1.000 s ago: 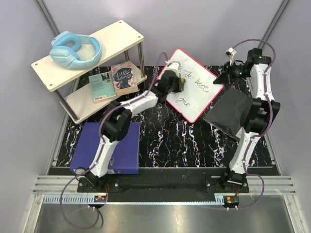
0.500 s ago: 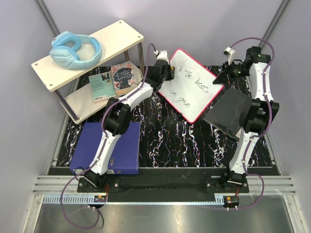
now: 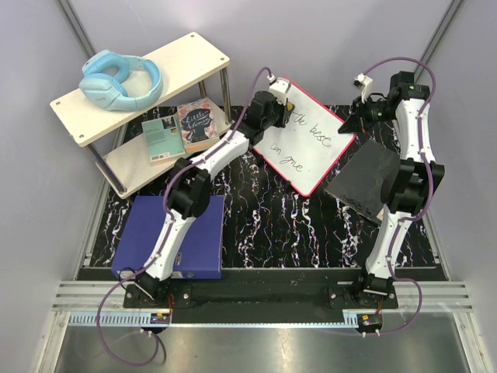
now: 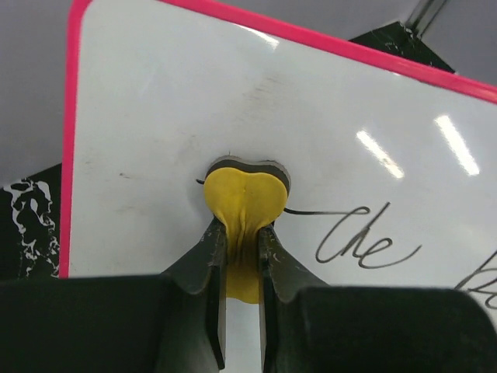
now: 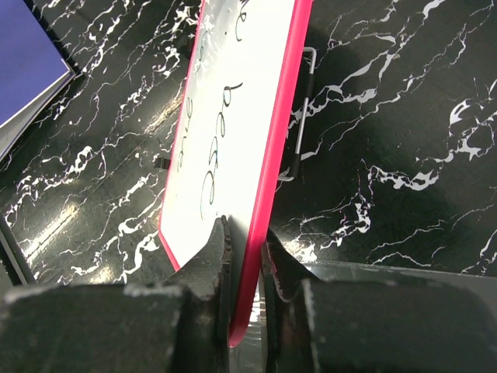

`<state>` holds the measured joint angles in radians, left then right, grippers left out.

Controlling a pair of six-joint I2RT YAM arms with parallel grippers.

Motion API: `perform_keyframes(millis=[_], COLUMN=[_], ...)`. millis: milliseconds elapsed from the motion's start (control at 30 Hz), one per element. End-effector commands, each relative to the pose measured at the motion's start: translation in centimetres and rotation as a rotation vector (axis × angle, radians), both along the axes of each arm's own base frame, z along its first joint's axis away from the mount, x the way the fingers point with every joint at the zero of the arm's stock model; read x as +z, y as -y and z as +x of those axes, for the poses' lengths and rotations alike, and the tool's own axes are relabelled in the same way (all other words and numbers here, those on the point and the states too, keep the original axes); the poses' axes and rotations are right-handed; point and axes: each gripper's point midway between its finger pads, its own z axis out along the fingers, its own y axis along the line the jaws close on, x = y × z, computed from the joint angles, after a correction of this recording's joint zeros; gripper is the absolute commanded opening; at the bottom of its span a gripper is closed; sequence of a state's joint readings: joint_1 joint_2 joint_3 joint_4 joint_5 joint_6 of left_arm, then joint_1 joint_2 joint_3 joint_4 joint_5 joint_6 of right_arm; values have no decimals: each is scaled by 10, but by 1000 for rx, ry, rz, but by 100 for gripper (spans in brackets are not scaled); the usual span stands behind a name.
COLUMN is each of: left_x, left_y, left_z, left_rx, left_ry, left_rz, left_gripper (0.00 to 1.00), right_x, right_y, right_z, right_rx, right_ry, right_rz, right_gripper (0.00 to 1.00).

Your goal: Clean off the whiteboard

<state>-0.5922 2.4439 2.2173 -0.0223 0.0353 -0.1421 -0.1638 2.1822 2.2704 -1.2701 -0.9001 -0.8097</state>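
Observation:
The whiteboard (image 3: 311,144), white with a pink frame and dark handwriting, stands tilted at the back middle of the table. My left gripper (image 3: 288,109) is shut on a yellow eraser (image 4: 242,203) pressed on the board's upper left part, just left of the word "the" (image 4: 365,241). The board (image 4: 155,116) fills the left wrist view. My right gripper (image 3: 351,122) is shut on the board's right edge (image 5: 268,202), one finger on each face.
A dark grey flat case lies right of the board. A blue-purple binder (image 3: 175,241) lies at the front left. A two-level shelf (image 3: 147,78) at the back left carries blue headphones (image 3: 120,80) and books (image 3: 182,128).
My left gripper has moved with the eraser from the board's left middle up to its top left. The first word of the top line is now covered by the eraser. The right gripper has shifted slightly up.

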Motion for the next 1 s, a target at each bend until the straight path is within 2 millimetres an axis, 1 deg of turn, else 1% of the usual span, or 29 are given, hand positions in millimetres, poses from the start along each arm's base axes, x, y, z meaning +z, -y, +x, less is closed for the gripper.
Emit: perform_keyframes(millis=[0,33,67,100,133,167,200,267,300,367,400,500,567,667,700,767,800,867,900,967], left_x=[-19,-29,-32,-35,-40,-40,-41,-37,-37,-35,-34,-36,-41,-48,-48,-50,-52,-50,-48,-41], left_y=[73,75,81,92,95,102,112,123,131,140,146,153,152,143,136,124,109,94,77,60], left_z=[-79,-89,-98,-110,-117,-123,-135,-146,-156,-167,-176,-187,-187,-177,-166,-151,-133,-115,-96,-83], left_rx=[-305,-331,-351,-376,-395,-406,-436,-460,-486,-509,-528,-545,-537,-489,-445,-385,-332,-259,-210,-150], left_ry=[2,3,8,11,9,12,13,17,15,15,16,21,11,8,7,-21,-32,-85,-93,-104], left_rz=[145,184,198,203,214,209,208,195,187,174,175,178,185,205,207,180,173,111,90,43], left_gripper=[0,0,0,0,0,0,0,0,0,0,0,0,0,0,0,0,0,0,0,0], right_x=[-20,-19,-19,-20,-19,-19,-19,-19,-20,-19,-20,-20,-20,-20,-20,-19,-18,-18,-18,-18], right_y=[-59,-60,-60,-62,-62,-63,-64,-65,-65,-66,-66,-67,-67,-68,-68,-68,-68,-68,-68,-68], right_z=[-75,-73,-73,-73,-73,-73,-74,-74,-74,-74,-74,-72,-72,-72,-72,-72,-72,-72,-72,-73], right_rx=[195,194,194,192,192,193,194,197,195,195,196,195,193,193,194,193,193,193,193,193], right_ry=[-303,-298,-301,-307,-306,-306,-310,-311,-315,-315,-319,-319,-321,-319,-322,-320,-318,-317,-315,-316], right_rz=[19,26,30,34,35,35,36,37,38,41,43,49,50,53,54,58,57,57,57,52], right_gripper=[0,0,0,0,0,0,0,0,0,0,0,0,0,0,0,0,0,0,0,0])
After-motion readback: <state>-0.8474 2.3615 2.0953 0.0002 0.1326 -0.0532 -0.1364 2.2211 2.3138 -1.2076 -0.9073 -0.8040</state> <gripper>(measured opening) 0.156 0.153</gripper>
